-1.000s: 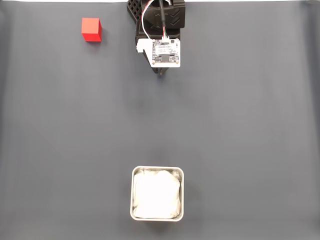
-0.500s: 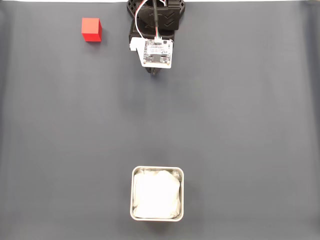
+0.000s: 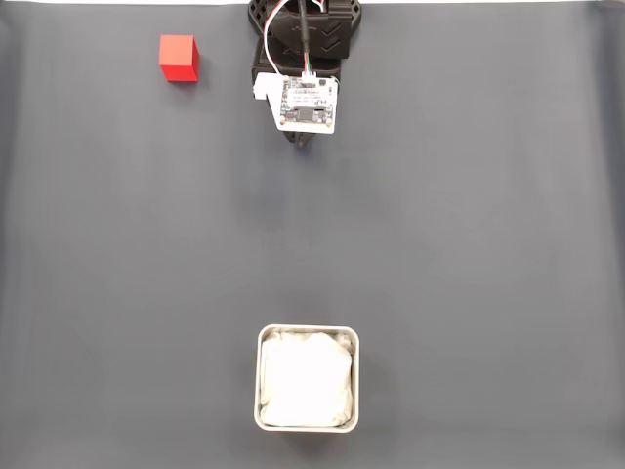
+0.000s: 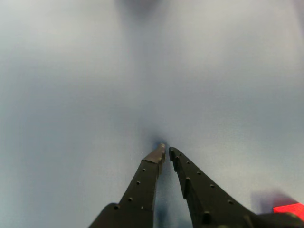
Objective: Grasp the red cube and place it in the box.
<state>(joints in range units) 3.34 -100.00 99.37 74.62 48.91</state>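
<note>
The red cube (image 3: 179, 58) rests on the grey mat at the top left of the fixed view, well to the left of the arm. A corner of the red cube (image 4: 289, 209) also peeks in at the bottom right of the wrist view. The box (image 3: 307, 330), pale-rimmed with a white wrinkly lining, stands at the bottom centre, far from the arm. My gripper (image 4: 166, 151) points down at bare mat with its two black fingers nearly touching at the tips, shut and holding nothing. From the fixed view, the gripper (image 3: 306, 143) is mostly hidden under the wrist board.
The arm's black base (image 3: 303, 24) sits at the top centre edge. A grey mat (image 3: 469, 244) covers the whole table, and bare mat stretches between the arm and the box.
The wrist swung a little to the left, toward the cube, between one second and half a second ago. Since then nothing has moved.
</note>
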